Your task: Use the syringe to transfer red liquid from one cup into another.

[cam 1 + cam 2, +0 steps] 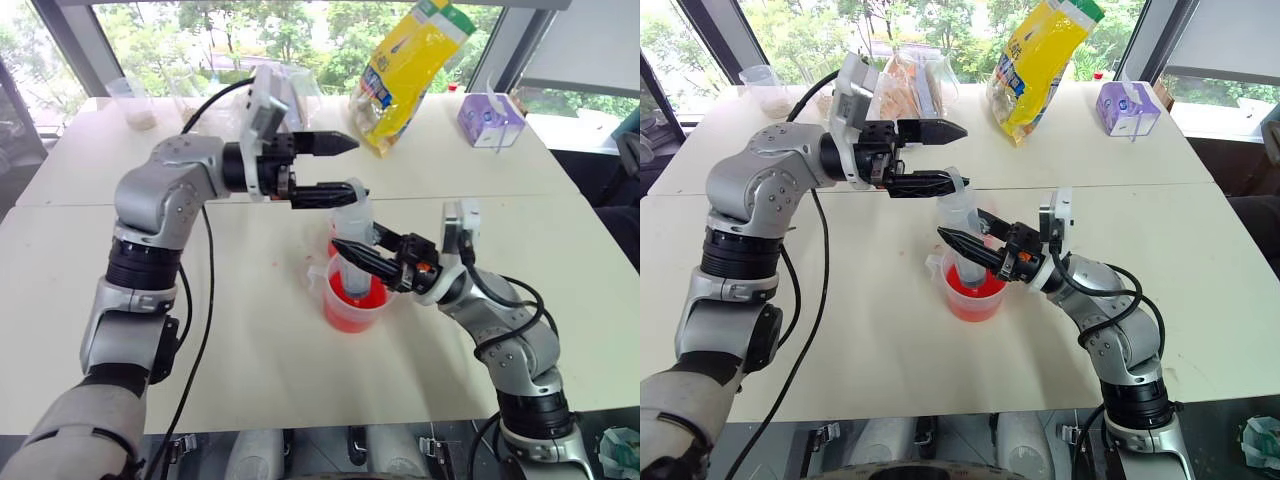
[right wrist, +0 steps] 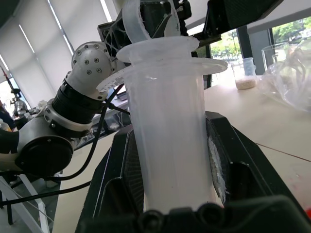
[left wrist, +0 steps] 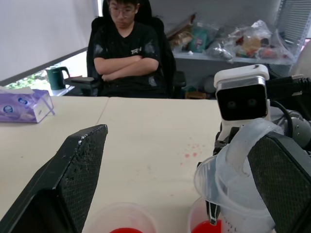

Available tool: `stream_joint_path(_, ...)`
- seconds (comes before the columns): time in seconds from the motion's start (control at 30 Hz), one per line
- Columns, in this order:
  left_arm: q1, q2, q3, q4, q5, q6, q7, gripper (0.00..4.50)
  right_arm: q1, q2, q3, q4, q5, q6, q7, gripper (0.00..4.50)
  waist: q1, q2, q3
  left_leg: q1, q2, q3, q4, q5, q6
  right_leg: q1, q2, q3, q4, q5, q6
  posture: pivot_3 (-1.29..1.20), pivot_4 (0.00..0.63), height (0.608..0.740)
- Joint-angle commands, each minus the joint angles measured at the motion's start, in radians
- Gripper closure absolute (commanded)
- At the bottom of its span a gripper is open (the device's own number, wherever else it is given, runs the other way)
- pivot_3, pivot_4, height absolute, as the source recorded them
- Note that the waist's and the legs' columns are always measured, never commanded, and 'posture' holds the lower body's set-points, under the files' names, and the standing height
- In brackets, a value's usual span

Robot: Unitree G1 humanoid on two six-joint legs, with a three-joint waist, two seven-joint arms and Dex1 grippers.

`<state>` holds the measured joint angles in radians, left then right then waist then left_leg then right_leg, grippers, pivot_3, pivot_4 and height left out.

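Observation:
The syringe (image 1: 353,222) stands upright with its tip down in the measuring cup (image 1: 350,318), which holds red liquid (image 1: 345,310). My right gripper (image 1: 345,252) is shut on the syringe barrel (image 2: 170,145), just above the cup rim. My left gripper (image 1: 355,167) is open and level at the top of the syringe. Its lower finger (image 3: 282,184) lies against the plunger's ring (image 3: 245,141), and the upper finger is well apart from it. The small cup (image 3: 121,218), with a little red liquid in it, stands just behind the measuring cup, largely hidden by the syringe in the eye views.
A yellow bag (image 1: 410,70), a purple tissue box (image 1: 488,120), clear plastic bags (image 1: 295,85) and a clear cup (image 1: 135,100) sit along the far side of the table. Red drops (image 3: 192,153) mark the tabletop. A person (image 3: 131,43) sits to the right of the table.

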<state>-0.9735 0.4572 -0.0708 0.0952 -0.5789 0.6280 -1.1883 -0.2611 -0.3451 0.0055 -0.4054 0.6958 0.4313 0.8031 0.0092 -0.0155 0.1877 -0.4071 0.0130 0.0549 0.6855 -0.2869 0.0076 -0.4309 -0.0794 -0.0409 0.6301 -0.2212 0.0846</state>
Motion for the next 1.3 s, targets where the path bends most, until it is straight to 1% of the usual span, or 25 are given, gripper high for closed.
stream_joint_path(0.03,0.020,-0.011,-0.021,-0.054,0.006,0.002,0.012,0.00,-0.001,0.006,-0.003,-0.013,0.007,-0.030,0.011,3.11,-0.001,0.000,0.000,0.000,0.000,0.000,0.000,0.000,0.000,0.000,0.000,0.000,0.000,0.000,0.000,0.00,0.150,0.740)
stream_joint_path(0.2,0.044,-0.016,-0.028,-0.096,-0.001,0.017,0.027,0.00,0.015,0.009,0.005,0.017,-0.014,-0.048,0.029,3.11,-0.001,0.000,0.000,0.000,0.000,0.000,0.000,0.000,0.000,0.000,0.000,0.000,0.000,0.000,0.000,0.00,0.150,0.740)
stream_joint_path(0.23,0.048,-0.016,-0.028,-0.103,-0.003,0.021,0.030,0.25,0.017,0.009,0.006,0.019,-0.016,-0.051,0.031,3.11,-0.001,0.000,0.000,0.000,0.000,0.000,0.000,0.000,0.000,0.000,0.000,0.000,0.000,0.000,0.000,0.00,0.150,0.740)
stream_joint_path(0.3,0.052,-0.017,-0.027,-0.115,-0.009,0.030,0.035,0.88,0.020,0.008,0.008,0.021,-0.018,-0.054,0.033,3.11,-0.001,0.000,0.000,0.000,0.000,0.000,0.000,0.000,0.000,0.000,0.000,0.000,0.000,0.000,0.000,0.00,0.150,0.740)
stream_joint_path(0.4,0.054,-0.022,-0.020,-0.120,-0.017,0.040,0.048,2.31,0.022,0.009,0.010,0.023,-0.021,-0.058,0.034,3.11,0.000,0.000,0.000,0.000,0.000,0.000,0.000,0.000,0.000,0.000,0.000,0.000,0.000,0.000,0.000,0.00,0.150,0.740)
stream_joint_path(0.43,0.053,-0.023,-0.017,-0.120,-0.019,0.043,0.049,2.87,0.022,0.008,0.012,0.024,-0.022,-0.059,0.034,3.11,0.000,0.000,0.000,0.000,0.000,0.000,0.000,0.000,0.000,0.000,0.000,0.000,0.000,0.000,0.000,0.00,0.150,0.740)
stream_joint_path(0.5,0.050,-0.024,-0.012,-0.117,-0.021,0.048,0.048,3.85,0.023,0.009,0.014,0.024,-0.023,-0.059,0.033,3.11,0.001,0.000,0.000,0.000,0.000,0.000,0.000,0.000,0.000,0.000,0.000,0.000,0.000,0.000,0.000,0.00,0.150,0.740)
stream_joint_path(0.53,0.048,-0.024,-0.009,-0.116,-0.023,0.049,0.048,4.29,0.024,0.008,0.014,0.024,-0.023,-0.059,0.032,3.11,0.001,0.000,0.000,0.000,0.000,0.000,0.000,0.000,0.000,0.000,0.000,0.000,0.000,0.000,0.000,0.00,0.150,0.740)
stream_joint_path(0.57,0.047,-0.024,-0.008,-0.112,-0.023,0.048,0.047,4.45,0.024,0.008,0.015,0.024,-0.022,-0.058,0.032,3.11,0.000,0.000,0.000,0.000,0.000,0.000,0.000,0.000,0.000,0.000,0.000,0.000,0.000,0.000,0.000,0.00,0.150,0.740)
stream_joint_path(0.83,0.045,-0.024,0.012,-0.111,-0.032,0.050,0.068,4.45,0.029,0.002,0.018,0.024,-0.012,-0.041,0.036,3.11,0.000,0.000,0.000,0.000,0.000,0.000,0.000,0.000,0.000,0.000,0.000,0.000,0.000,0.000,0.000,0.00,0.150,0.740)
stream_joint_path(0.97,0.021,-0.024,0.045,-0.107,-0.058,0.061,0.087,4.45,0.031,-0.003,0.024,0.042,-0.017,-0.038,0.048,3.11,0.000,0.000,0.000,0.000,0.000,0.000,0.000,0.000,0.000,0.000,0.000,0.000,0.000,0.000,0.000,0.00,0.150,0.740)
stream_joint_path(1.3,-0.029,-0.020,0.081,-0.077,-0.078,0.051,0.118,4.45,0.045,-0.028,0.044,0.058,-0.022,-0.030,0.071,3.11,0.000,0.000,0.000,0.000,0.000,0.000,0.000,0.000,0.000,0.000,0.000,0.000,0.000,0.000,0.000,0.00,0.150,0.740)
